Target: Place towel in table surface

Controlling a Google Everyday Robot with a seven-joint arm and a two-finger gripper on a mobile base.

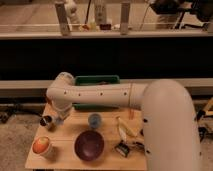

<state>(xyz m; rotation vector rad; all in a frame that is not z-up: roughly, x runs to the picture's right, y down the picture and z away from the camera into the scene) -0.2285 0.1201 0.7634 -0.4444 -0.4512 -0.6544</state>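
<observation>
My white arm reaches from the right foreground across to the left end of the wooden table (65, 155). Its wrist bends down there, and the gripper (50, 120) hangs low over the table's back left corner, next to a small dark object. I cannot make out a towel; if one is there, the arm and wrist hide it.
A green bin (100, 80) stands at the back of the table, partly behind the arm. On the table are a blue cup (94, 119), a purple bowl (89, 145), a banana (123, 129), an orange ball in a white cup (42, 146) and a small dark item (122, 148).
</observation>
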